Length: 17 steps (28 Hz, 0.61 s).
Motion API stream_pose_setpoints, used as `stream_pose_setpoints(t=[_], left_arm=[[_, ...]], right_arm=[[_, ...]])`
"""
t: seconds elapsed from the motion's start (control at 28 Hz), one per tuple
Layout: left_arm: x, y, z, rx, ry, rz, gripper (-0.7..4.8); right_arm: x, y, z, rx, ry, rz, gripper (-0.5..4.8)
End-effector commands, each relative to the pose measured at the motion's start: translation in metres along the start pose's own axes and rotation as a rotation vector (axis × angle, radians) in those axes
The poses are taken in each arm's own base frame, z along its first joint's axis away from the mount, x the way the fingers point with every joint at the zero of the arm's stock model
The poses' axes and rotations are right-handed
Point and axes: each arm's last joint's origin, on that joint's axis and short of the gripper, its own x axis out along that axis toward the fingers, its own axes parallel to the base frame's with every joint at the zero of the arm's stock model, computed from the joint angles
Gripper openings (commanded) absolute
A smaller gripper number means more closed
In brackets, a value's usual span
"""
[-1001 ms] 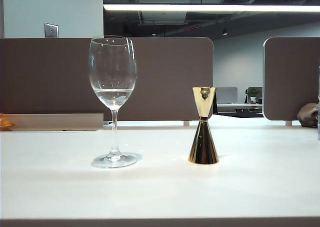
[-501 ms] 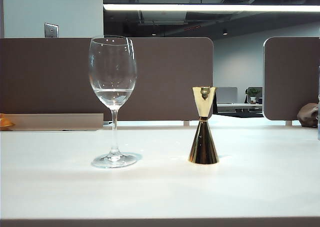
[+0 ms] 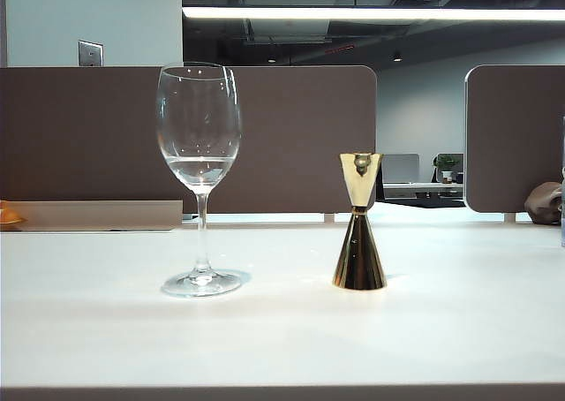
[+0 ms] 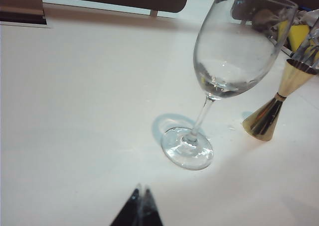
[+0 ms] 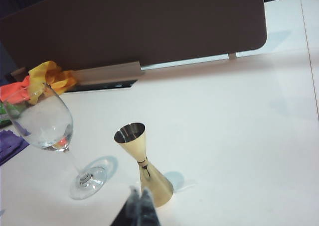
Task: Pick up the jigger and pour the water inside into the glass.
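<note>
The gold jigger (image 3: 359, 226) stands upright on the white table, to the right of the tall stemmed glass (image 3: 199, 167). A shallow layer of clear water (image 3: 201, 164) lies in the glass bowl. No arm shows in the exterior view. In the left wrist view my left gripper (image 4: 140, 190) is shut with nothing in it, short of the glass foot (image 4: 188, 149), with the jigger (image 4: 275, 106) beyond. In the right wrist view my right gripper (image 5: 140, 191) is shut and empty, just before the jigger base (image 5: 157, 188). The glass (image 5: 47, 124) stands beside it.
Brown partition panels (image 3: 265, 136) stand behind the table. The table's front edge (image 3: 282, 388) runs across the bottom of the exterior view. Orange and yellow cloth (image 5: 42, 79) and a purple item (image 5: 10, 144) lie beyond the glass in the right wrist view.
</note>
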Motion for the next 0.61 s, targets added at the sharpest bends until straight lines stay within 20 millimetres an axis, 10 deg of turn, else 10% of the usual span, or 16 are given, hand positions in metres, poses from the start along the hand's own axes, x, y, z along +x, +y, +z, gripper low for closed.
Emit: stream_pose_setpoints(t=[0.04,0.32,0.61], left_arm=[[0.000,0.000,0.002,0.009,-0.015,0.002,-0.05],[0.000,0.000,0.002,0.006,-0.014,-0.001,-0.05],[0.000,0.000,0.002,0.006,-0.014,-0.001,-0.05]], right_arm=[[0.002,0.002,0.009,0.022,0.075,-0.002,-0.10],[0.027,0.010,0.061,-0.130,0.334,-0.006,-0.09],[0.074,-0.002,0.056,-0.306,0.446,0.012,-0.09]])
